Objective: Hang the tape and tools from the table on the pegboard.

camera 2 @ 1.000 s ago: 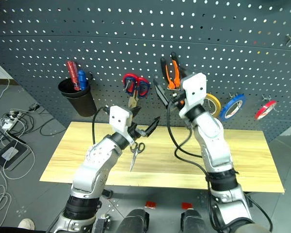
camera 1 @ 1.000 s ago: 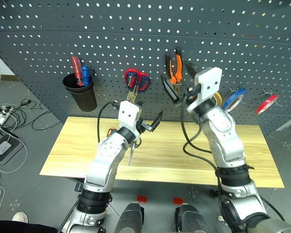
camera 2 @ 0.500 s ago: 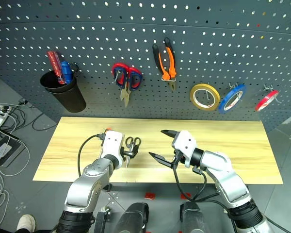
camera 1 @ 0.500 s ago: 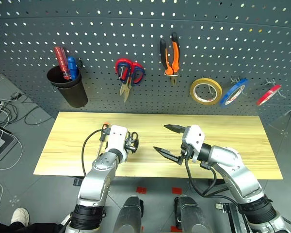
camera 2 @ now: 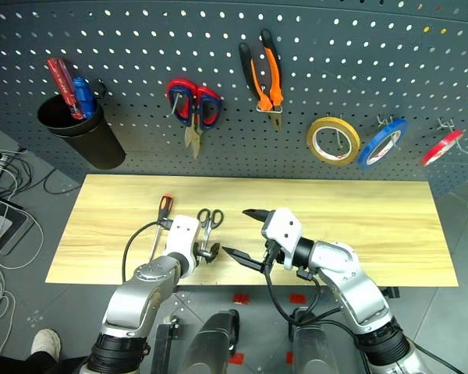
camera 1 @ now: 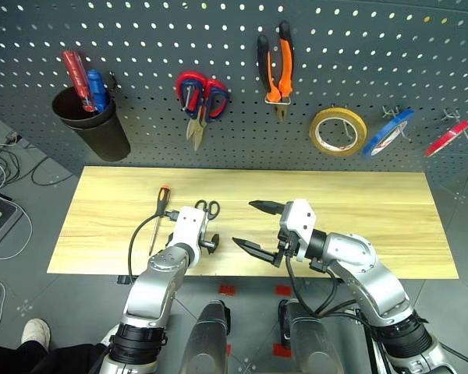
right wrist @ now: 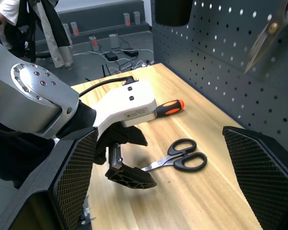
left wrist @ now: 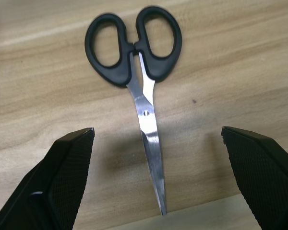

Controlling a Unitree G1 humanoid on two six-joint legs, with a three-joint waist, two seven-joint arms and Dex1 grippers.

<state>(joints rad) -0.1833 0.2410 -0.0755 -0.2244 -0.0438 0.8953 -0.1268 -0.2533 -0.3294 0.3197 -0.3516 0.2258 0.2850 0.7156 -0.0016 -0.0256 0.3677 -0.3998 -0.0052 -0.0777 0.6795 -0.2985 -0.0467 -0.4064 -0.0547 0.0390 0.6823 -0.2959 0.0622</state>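
Note:
The small black-handled scissors [left wrist: 139, 86] lie flat on the table [camera 1: 359, 210], handles toward the pegboard [camera 1: 140, 31]. My left gripper [left wrist: 157, 132] is open low over them, with the blade tip between its two fingers. The orange-and-black screwdriver [camera 1: 159, 210] lies just left of that hand. My right gripper [camera 1: 243, 224] is open and empty, pointing left, a little right of the scissors. The orange-and-black pliers [camera 1: 277, 70] and the tan-yellow tape [camera 1: 338, 131] hang on pegboard hooks.
Red-handled scissors [camera 1: 196, 97], a blue tape roll [camera 1: 386, 132] and a red tape roll [camera 1: 446, 139] hang on the pegboard. At its left, a black cup [camera 1: 90, 125] holds red and blue screwdrivers. Cables lie on the floor at left.
The camera has tilted down. Both arms came down from the pegboard to the table: the left gripper dropped over the black scissors, the right drew back and down, turning to point left.

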